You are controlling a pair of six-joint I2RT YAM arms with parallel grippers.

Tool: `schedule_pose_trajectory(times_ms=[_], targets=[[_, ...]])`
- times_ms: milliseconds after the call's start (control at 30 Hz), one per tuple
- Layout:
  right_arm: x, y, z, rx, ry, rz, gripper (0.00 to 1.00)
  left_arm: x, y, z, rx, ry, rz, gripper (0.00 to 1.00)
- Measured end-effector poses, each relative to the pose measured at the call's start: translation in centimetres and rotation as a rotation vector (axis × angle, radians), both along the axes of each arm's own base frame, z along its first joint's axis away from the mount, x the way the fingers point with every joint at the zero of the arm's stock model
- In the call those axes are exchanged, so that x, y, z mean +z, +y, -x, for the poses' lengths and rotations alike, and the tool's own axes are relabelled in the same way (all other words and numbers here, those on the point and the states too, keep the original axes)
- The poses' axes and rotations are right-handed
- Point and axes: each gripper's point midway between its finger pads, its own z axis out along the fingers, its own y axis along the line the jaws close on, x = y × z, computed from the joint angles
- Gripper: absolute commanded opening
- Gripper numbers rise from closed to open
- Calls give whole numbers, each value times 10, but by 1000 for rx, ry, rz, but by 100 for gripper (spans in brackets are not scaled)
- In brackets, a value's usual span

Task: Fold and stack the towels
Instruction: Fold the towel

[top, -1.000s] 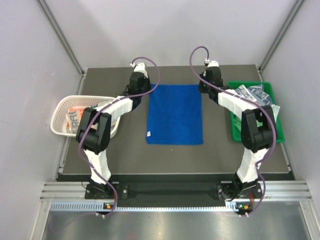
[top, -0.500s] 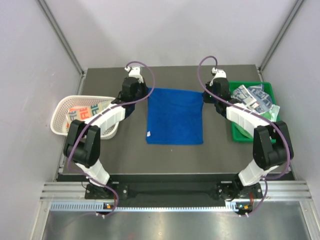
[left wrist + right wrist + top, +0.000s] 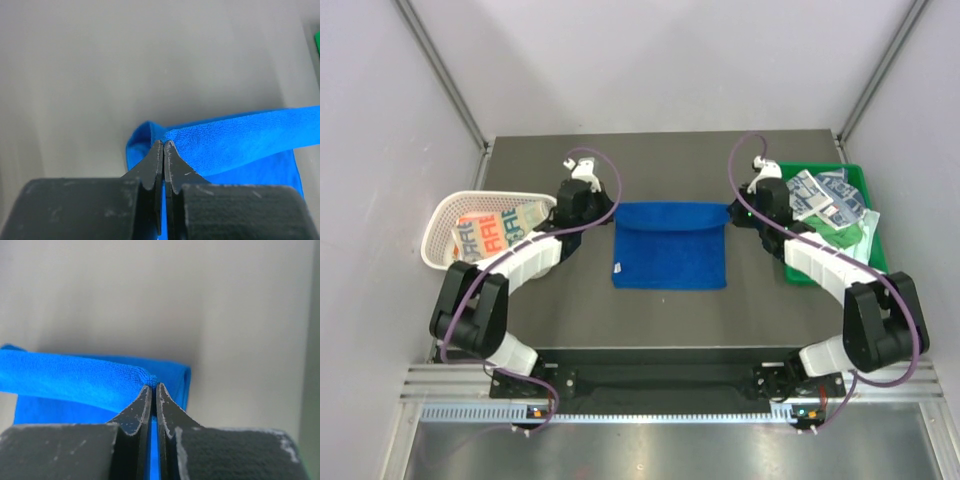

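Observation:
A royal blue towel (image 3: pixel 670 250) lies in the middle of the dark table, its far edge lifted and folded toward the near side. My left gripper (image 3: pixel 610 208) is shut on the towel's far left corner (image 3: pixel 172 137). My right gripper (image 3: pixel 730 212) is shut on the far right corner (image 3: pixel 145 377). The held edge stretches taut between the two grippers above the lower layer. Printed white towels (image 3: pixel 825 195) and a green one (image 3: pixel 840 235) lie in the green tray. An orange-teal printed towel (image 3: pixel 490 230) sits in the white basket.
The white mesh basket (image 3: pixel 445 215) stands at the table's left edge, close to my left arm. The rigid green tray (image 3: pixel 790 268) stands at the right edge, beside my right arm. Grey walls and metal posts surround the table.
Both grippers have pulled the towel's far edge toward the near side, so the blue towel now shows shorter, with the folded layer over the lower one.

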Motion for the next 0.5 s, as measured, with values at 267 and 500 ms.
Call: schedule_pose_trajectory(times_ms=[267,500], targets=[[-45,1,41,19,111,-35,0,-43,1,40,-1,111,20,0],[-71,4,66,40,185,-51,0,-77,7,68,13,205,23,0]])
